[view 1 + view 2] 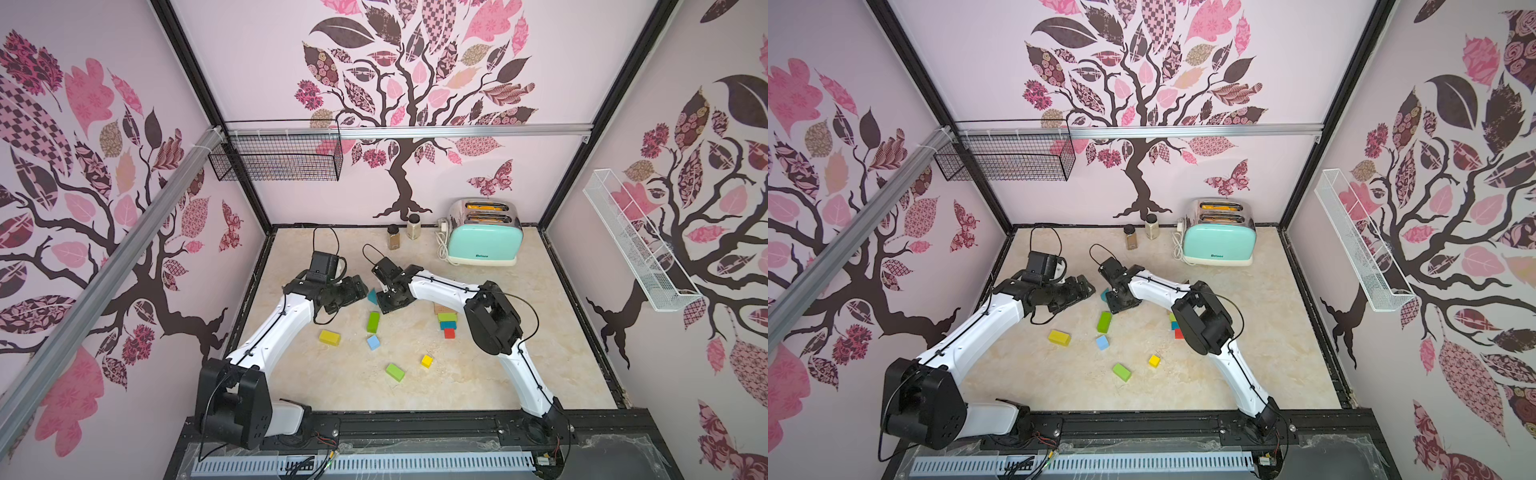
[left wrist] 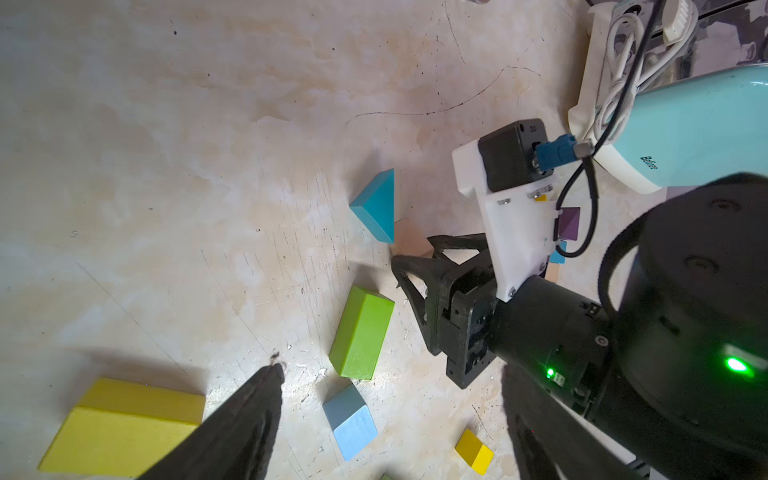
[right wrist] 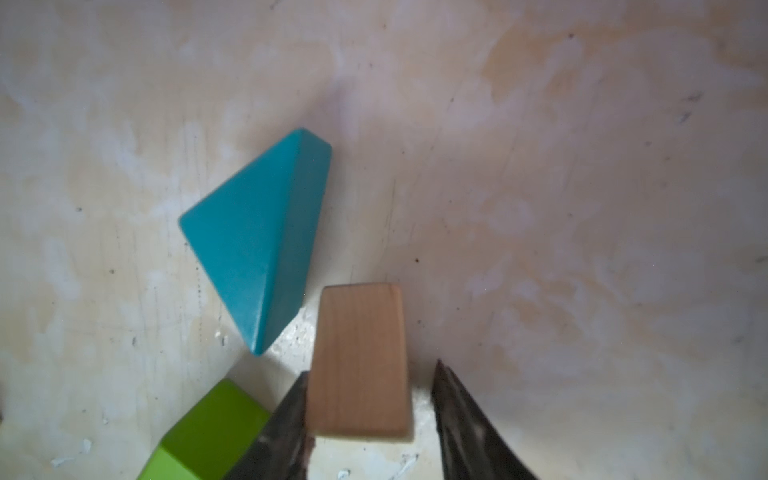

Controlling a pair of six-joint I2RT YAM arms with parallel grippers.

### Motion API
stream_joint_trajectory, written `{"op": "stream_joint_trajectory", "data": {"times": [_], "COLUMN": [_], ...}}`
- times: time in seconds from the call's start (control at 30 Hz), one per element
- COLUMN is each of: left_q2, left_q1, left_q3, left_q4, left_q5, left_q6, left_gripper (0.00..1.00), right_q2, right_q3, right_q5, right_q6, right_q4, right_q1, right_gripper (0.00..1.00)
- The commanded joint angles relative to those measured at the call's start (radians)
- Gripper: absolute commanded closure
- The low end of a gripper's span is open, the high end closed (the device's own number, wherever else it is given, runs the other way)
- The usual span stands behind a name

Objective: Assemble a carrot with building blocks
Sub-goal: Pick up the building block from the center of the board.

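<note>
Loose building blocks lie on the marble table: a teal wedge (image 1: 372,296), a green brick (image 1: 373,322), a yellow brick (image 1: 329,338), a light blue cube (image 1: 373,342), a second green brick (image 1: 395,372) and a yellow cube (image 1: 427,360). A wood, green, teal and red row (image 1: 447,325) sits by the right arm. My right gripper (image 3: 372,368) points down beside the teal wedge (image 3: 257,232). It straddles a bare wood block (image 3: 359,332): one finger touches it and a gap shows at the other. My left gripper (image 2: 392,372) hovers open and holds nothing, just left of the teal wedge.
A mint toaster (image 1: 484,237) with a coiled white cord stands at the back right. Two spice jars (image 1: 393,237) are to its left. A purple block (image 2: 568,222) shows behind the right wrist. Wire baskets hang on the walls above the table.
</note>
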Motion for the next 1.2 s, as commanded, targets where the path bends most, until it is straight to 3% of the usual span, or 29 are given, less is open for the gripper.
{"op": "stream_joint_trajectory", "data": {"times": [0.0, 0.17, 0.27, 0.43, 0.63, 0.83, 0.97, 1.17], "left_q2": [-0.024, -0.026, -0.025, -0.023, -0.017, -0.015, -0.021, -0.024], "left_q1": [0.006, 0.007, 0.008, 0.008, 0.007, 0.006, 0.006, 0.006], "left_q3": [-0.007, -0.004, 0.001, -0.006, -0.015, -0.016, -0.025, -0.031], "left_q4": [0.009, 0.014, 0.017, 0.032, 0.056, 0.065, 0.064, 0.065], "left_q5": [0.011, 0.016, 0.035, 0.069, 0.085, 0.088, 0.087, 0.088], "left_q6": [0.003, 0.008, 0.014, 0.015, 0.0, -0.006, -0.006, -0.006], "left_gripper": [0.13, 0.13, 0.13, 0.13, 0.13, 0.13, 0.13, 0.13], "right_q2": [-0.006, -0.049, -0.099, -0.157, -0.077, -0.042, -0.043, -0.098], "right_q3": [0.03, 0.014, -0.011, -0.18, -0.184, -0.259, -0.241, -0.178], "right_q5": [0.025, -0.025, -0.179, -0.6, -0.768, -0.834, -0.798, -0.641], "right_q6": [0.002, 0.019, 0.079, 0.304, 0.454, 0.623, 0.593, 0.453], "right_q4": [0.001, -0.009, -0.01, 0.161, 0.194, 0.331, 0.263, 0.09], "right_q1": [0.003, -0.004, -0.05, -0.191, -0.222, -0.234, -0.238, -0.237], "right_gripper": [0.59, 0.65, 0.67, 0.67, 0.63, 0.58, 0.53, 0.46]}}
